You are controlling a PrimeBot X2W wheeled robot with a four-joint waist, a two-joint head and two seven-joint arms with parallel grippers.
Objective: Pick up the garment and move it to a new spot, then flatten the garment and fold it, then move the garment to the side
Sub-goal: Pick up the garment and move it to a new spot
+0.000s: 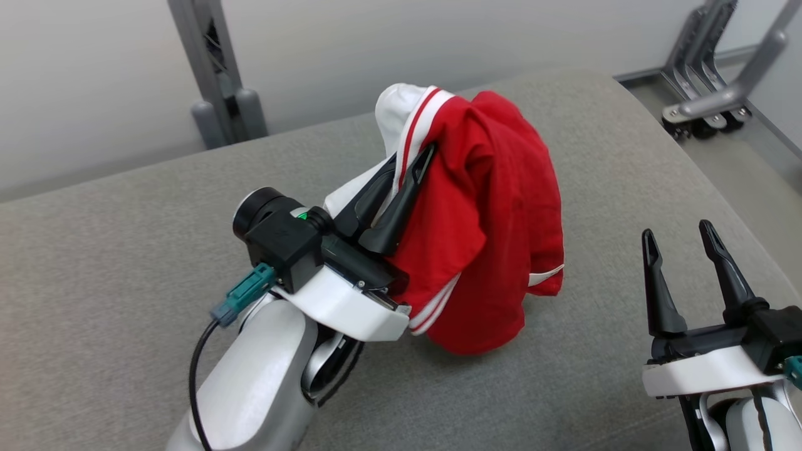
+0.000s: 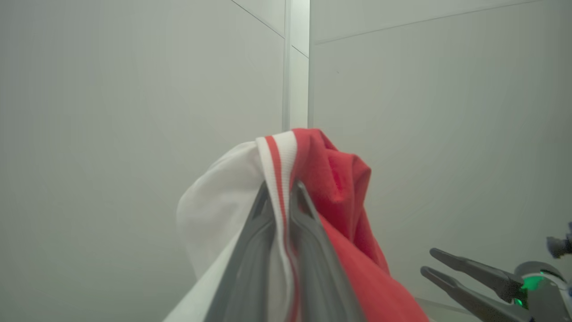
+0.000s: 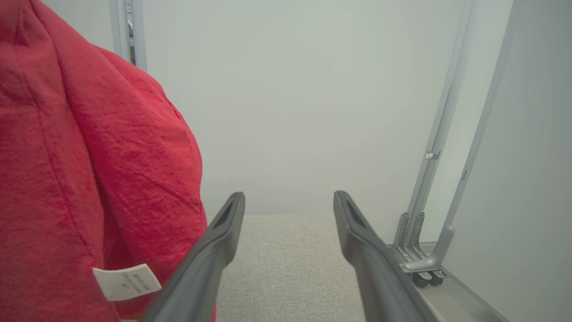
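The left gripper (image 1: 413,156) held its jaws pressed together on the garment (image 1: 495,207), pinching it at the red-and-white striped trim where a white panel met the red cloth. The garment hung bunched from that pinch above the middle of the grey cushion (image 1: 113,300). Its upper folds stood well clear of the cushion and its lowest red fold reached down to the cushion's surface; whether that fold rested there or only brushed it was hard to tell from the head view.

In the left wrist view the trim ran straight up between the two dark fingers, with white cloth on one side and red on the other.

The right gripper (image 1: 677,228) sat well above the cushion's near right part, apart from the cloth, its jaws spread wide and nothing between them. In the right wrist view a small white label (image 3: 125,281) showed on the red cloth, its print too blurred to read.

Past the cushion's far right corner stood a grey metal stand (image 1: 708,100) on castors, and behind its far edge a grey post (image 1: 216,75) rose against the pale wall (image 1: 94,81).
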